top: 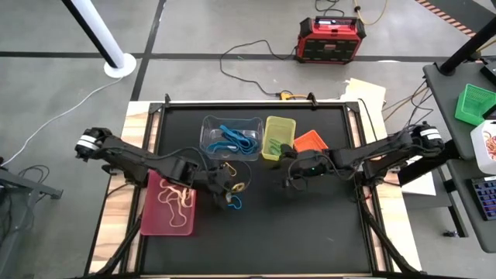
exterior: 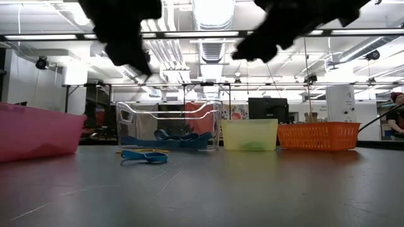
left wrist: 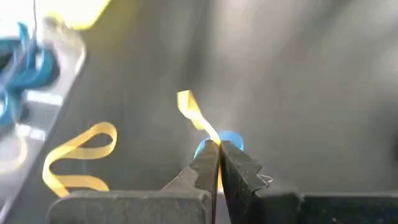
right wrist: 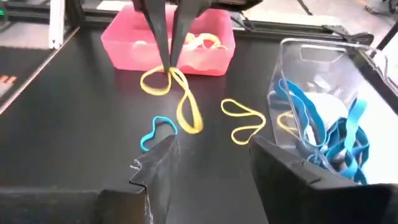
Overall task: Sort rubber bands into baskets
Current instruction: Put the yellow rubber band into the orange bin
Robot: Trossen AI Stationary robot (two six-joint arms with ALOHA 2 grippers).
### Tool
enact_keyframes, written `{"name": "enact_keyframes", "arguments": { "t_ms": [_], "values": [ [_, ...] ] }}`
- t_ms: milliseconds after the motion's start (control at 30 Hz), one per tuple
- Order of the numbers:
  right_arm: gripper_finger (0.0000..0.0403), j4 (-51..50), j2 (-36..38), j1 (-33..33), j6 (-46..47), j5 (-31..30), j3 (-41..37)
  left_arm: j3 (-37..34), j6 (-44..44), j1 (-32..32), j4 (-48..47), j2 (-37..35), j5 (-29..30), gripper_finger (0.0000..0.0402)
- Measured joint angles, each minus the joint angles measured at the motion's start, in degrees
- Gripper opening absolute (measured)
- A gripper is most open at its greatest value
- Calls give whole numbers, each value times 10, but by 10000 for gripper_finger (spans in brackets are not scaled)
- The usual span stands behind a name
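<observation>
My left gripper [top: 226,186] is shut on a yellow rubber band [right wrist: 186,109] over the black mat, right of the pink tray [top: 167,205], which holds tan bands. A blue band [top: 233,203] lies on the mat just beside it, and a second yellow band [right wrist: 242,121] lies near the clear tub [top: 231,138], which holds blue bands. The yellow-green bin [top: 277,138] and the orange bin [top: 310,142] stand to the tub's right. My right gripper [top: 288,173] is open and empty in front of the yellow-green bin; it also shows in the right wrist view [right wrist: 211,162]. My left gripper pinches the yellow band near its middle [right wrist: 170,73] between its two fingertips [left wrist: 208,155], coming from above and pointing down. The band is slack and droops in a loop to either side of the fingers. Whether it is clear of the mat, I cannot tell.
The mat is bounded by a black frame [top: 155,155]. A green crate [top: 474,105] and a white tub stand on a side table to the right. A red power unit [top: 329,39] and cables lie on the floor beyond the far edge.
</observation>
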State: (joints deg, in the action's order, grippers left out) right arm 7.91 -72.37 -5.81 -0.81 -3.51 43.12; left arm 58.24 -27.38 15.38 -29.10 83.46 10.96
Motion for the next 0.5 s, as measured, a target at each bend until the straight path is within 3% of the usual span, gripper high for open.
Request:
{"name": "enact_keyframes", "arguments": {
  "t_ms": [233,500],
  "values": [
    [204,34,-93,-12,-30,5,52,1,44,-1,85,-2,0,0],
    [216,31,-208,-14,-79,5,147,1,51,-2,97,2,1,0]
  ]
}}
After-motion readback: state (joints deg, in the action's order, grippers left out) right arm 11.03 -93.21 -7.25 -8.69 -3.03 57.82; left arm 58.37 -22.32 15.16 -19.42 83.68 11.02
